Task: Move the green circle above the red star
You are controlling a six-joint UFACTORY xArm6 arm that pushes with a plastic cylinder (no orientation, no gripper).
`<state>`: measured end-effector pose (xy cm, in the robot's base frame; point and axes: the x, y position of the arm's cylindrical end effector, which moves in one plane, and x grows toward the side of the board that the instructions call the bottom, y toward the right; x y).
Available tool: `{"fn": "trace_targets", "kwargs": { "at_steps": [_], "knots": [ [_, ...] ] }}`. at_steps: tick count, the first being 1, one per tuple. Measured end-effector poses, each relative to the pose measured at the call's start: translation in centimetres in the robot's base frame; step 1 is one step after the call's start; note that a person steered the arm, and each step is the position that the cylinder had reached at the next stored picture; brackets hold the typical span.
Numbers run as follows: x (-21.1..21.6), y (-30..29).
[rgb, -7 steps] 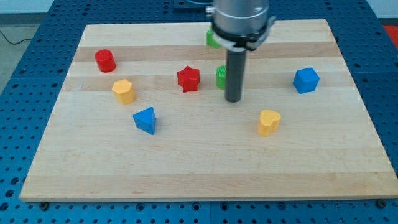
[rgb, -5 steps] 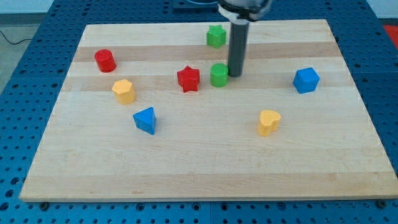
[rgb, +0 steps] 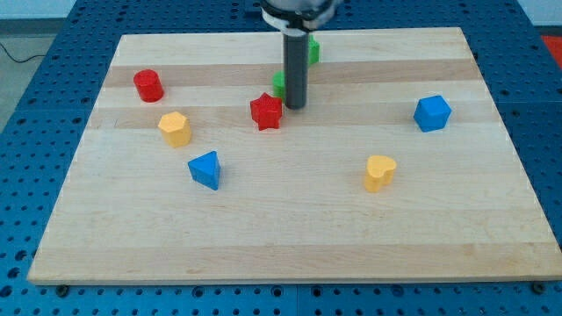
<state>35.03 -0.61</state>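
Camera view: I have no pincer to open or hold, only my tip [rgb: 295,106], touching the green circle [rgb: 278,83] on its right. The circle sits just up-right of the red star [rgb: 266,111], needing a leftward nudge.

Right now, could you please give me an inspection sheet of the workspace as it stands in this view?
Surface: wooden board, lying on a blue perforated table.
Job's things: green circle, mostly hidden behind the rod, just above and right of the red star.
Clutter: red cylinder; yellow hexagon block; blue triangle block; yellow heart block; blue block; second green block, partly hidden behind the rod.
End effector: none; my tip sits right of the red star, below and right of the green circle.
Cables: dark cable at the view's left edge.
Surroundings: grey floor at the left edge; a red thing at the upper right edge.
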Motion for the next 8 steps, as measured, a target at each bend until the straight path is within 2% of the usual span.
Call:
{"fn": "trace_targets", "kwargs": {
  "at_steps": [1,2,3,4,6,8],
  "knots": [
    [-3.0,-2.0],
    [-3.2,-2.1],
    [-1.6,-3.6],
    [-2.8,-6.7],
    [-6.9,-6.7],
    [-4.3,-6.3]
  ]
}}
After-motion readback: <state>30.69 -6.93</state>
